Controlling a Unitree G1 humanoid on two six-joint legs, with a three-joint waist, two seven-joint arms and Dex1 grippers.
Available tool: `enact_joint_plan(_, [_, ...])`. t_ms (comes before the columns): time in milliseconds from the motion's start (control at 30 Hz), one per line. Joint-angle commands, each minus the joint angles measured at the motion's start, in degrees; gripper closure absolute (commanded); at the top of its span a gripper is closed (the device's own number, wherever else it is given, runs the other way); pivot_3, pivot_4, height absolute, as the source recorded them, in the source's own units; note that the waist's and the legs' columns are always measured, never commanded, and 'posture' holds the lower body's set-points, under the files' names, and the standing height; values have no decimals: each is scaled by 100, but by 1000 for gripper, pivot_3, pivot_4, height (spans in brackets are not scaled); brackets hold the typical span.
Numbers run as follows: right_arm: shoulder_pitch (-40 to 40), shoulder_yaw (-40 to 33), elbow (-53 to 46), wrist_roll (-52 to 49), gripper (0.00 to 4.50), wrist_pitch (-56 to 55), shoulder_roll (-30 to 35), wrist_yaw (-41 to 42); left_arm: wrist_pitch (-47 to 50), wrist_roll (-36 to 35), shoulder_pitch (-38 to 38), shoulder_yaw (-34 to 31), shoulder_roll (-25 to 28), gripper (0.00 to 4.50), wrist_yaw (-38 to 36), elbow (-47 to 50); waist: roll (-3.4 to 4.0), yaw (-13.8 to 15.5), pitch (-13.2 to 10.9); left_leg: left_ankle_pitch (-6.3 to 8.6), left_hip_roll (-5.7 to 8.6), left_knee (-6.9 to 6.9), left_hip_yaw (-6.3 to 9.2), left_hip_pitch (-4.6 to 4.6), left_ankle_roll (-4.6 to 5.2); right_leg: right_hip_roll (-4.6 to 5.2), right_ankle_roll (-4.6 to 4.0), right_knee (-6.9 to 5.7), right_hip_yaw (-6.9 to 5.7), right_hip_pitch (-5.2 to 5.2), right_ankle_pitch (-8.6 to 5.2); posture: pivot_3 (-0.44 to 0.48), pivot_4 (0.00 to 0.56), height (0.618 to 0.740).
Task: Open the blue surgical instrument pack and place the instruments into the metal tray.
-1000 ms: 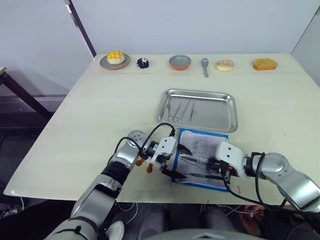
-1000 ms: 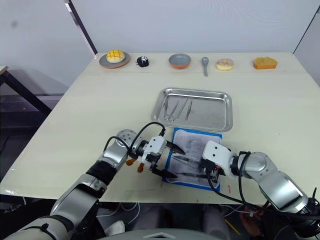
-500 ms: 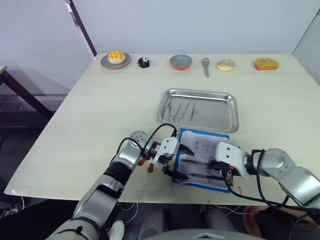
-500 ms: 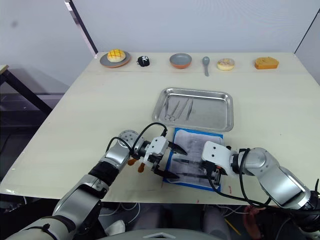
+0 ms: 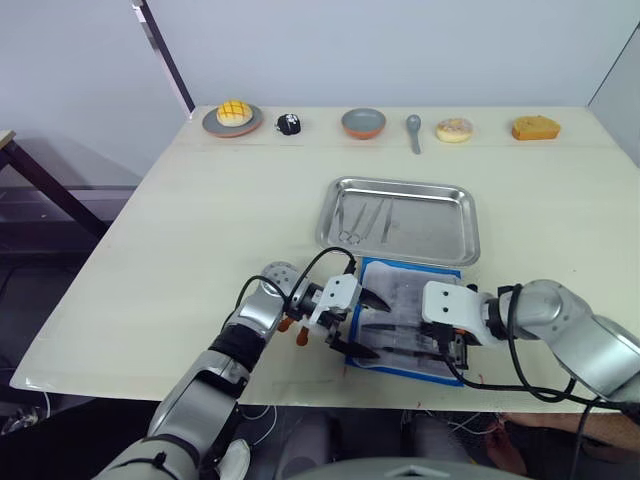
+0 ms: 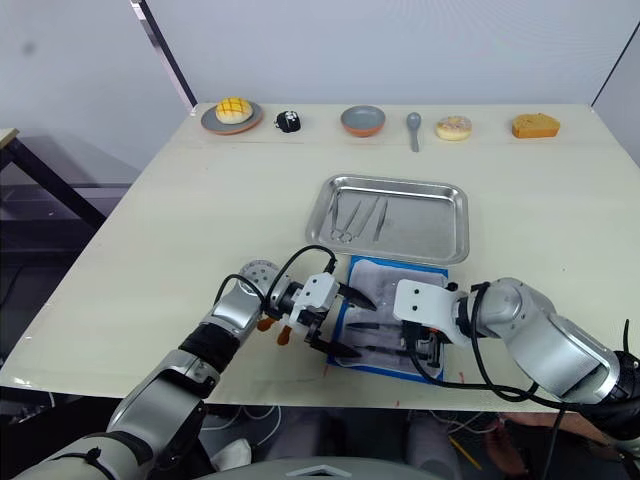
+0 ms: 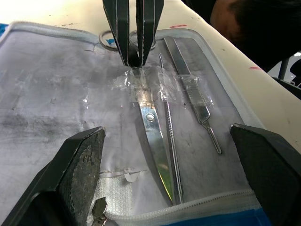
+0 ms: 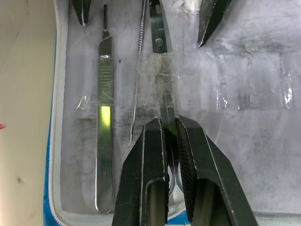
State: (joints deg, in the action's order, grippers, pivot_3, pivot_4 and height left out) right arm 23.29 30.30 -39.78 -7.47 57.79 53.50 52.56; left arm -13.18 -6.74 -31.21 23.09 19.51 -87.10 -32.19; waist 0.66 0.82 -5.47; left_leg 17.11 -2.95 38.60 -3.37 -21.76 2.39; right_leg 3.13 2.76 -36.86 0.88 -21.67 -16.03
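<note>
Bench [image 5: 200, 220]: metal tray [image 5: 440, 238] far of open blue surgical instrument pack [image 5: 372, 268].
Right claw [image 8: 170, 129] pinched on taped scissors [image 7: 153, 136]; lift slowly, peel free.
Left claw [image 7: 167, 181] spread wide; pin lining.

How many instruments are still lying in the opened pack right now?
3 in the opened pack: the scissors, pinched at the handle end by the right gripper; a thin probe beside them; a flat handle nearest the table edge. Others may lie out of view.
</note>
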Motion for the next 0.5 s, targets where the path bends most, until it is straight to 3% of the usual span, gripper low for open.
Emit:
enact_joint_plan(33, [192,-5,-284,-6,4472,102,116,77,309,468,528,464,-53,0,49,-505,0,0,0,0,0,0,0,0,0,1,0,0,-1,0,0,0,150,732])
enact_joint_plan(500, [254,-24,-433,-29,4472,207,470,158,287,478,520,474,-111,0,48,-586,1,0,-1,0,21,-13,3,0,0,30,1,6,-13,-1,0,0,150,732])
